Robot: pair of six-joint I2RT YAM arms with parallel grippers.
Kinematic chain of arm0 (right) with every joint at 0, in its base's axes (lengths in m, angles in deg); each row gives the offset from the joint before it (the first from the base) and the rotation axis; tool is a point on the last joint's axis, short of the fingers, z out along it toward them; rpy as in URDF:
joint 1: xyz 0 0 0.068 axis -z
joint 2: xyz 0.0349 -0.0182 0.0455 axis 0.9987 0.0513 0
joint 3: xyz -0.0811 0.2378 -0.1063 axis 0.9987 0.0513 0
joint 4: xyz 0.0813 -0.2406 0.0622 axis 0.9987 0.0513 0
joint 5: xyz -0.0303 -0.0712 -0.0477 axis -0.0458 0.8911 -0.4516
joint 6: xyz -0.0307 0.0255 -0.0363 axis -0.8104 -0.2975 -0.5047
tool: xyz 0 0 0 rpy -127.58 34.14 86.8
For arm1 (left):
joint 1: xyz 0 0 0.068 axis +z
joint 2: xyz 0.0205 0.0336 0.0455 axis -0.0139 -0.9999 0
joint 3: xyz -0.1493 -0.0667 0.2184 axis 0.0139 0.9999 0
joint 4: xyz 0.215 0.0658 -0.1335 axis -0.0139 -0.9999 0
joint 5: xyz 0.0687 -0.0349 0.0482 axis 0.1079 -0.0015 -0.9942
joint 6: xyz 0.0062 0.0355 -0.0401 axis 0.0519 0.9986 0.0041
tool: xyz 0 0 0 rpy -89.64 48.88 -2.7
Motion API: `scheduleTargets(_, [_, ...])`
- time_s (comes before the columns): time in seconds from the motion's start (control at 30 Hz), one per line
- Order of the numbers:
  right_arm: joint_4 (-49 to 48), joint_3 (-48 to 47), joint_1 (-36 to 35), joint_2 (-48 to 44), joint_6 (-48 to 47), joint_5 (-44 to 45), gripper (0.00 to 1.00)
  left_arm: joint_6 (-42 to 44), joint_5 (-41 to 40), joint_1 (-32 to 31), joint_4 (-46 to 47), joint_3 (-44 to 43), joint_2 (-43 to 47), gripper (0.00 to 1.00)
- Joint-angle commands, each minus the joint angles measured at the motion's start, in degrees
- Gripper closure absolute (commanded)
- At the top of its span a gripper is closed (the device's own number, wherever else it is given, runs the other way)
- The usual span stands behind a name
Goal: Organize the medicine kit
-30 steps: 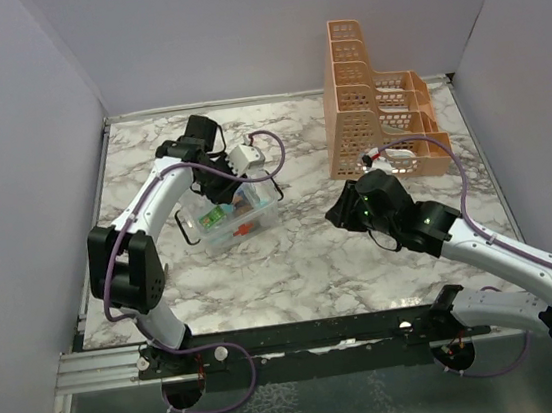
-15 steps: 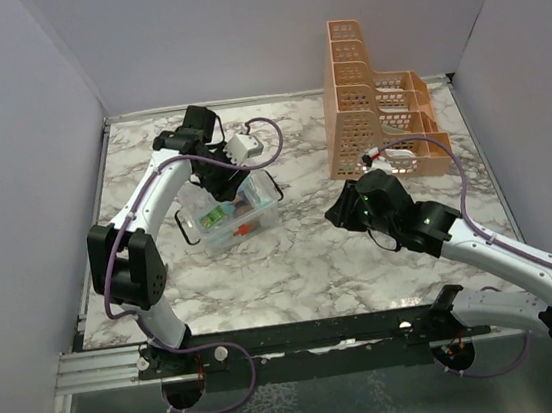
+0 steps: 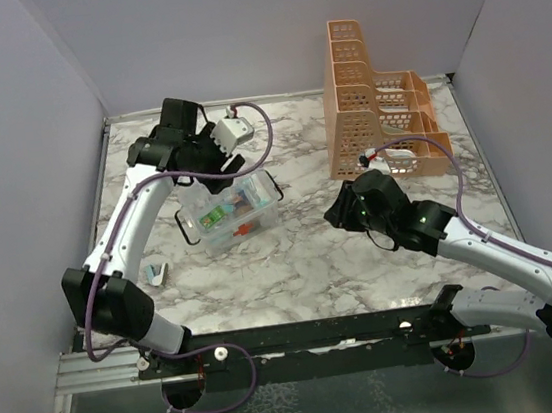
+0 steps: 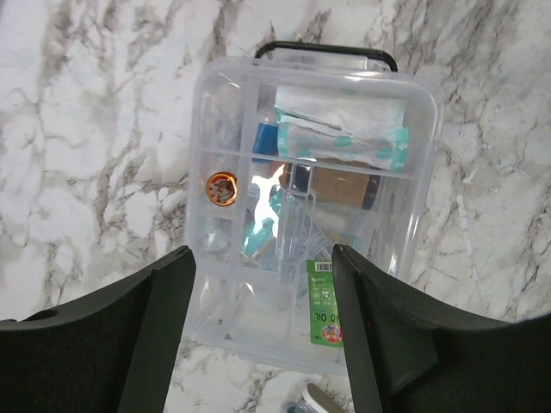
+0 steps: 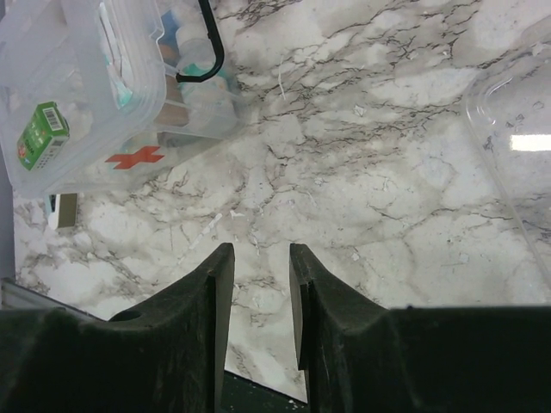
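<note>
Left arm has swung back toward the upper left of the overhead view, uncovering a small white and blue packet (image 3: 153, 273) at the lower left of the white marble counter (image 3: 302, 254). Its end effector (image 4: 261, 254) hangs released and empty above the clear plastic medicine box (image 4: 203, 112), left of centre, which holds teal-and-white wrappers (image 4: 344, 131), a brown bottle (image 4: 340, 183) and a green carton (image 4: 325, 303). Right end effector (image 5: 256, 249), centre-right, is slightly parted, grasping nothing. An orange mesh rack (image 3: 374, 104) stands upper right.
</note>
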Motion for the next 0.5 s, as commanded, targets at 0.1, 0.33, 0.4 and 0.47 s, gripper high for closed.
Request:
scheduleTargets(0.1, [0.3, -1.3, 0.0, 0.3, -2.7, 6.4, 0.64, -15.7, -8.9, 0.5, 17.8, 7.0, 10.9, 0.29])
scheduleTargets(0.33, [-1.2, -0.3, 0.1, 1.5, -2.0, 6.0, 0.63, -42.5, -23.5, 2.6, 31.3, 14.4, 11.1, 0.3])
scheduleTargets(0.4, [-1.5, 0.2, 0.0, 1.4, -1.5, 5.5, 0.63, -46.6, -22.6, 3.2, 31.2, 15.1, 9.2, 0.4])
scheduleTargets(0.47, [-2.0, 0.9, 0.0, 0.8, -1.2, 4.9, 0.63, -50.2, -22.6, 3.2, 31.2, 16.2, 7.5, 0.48])
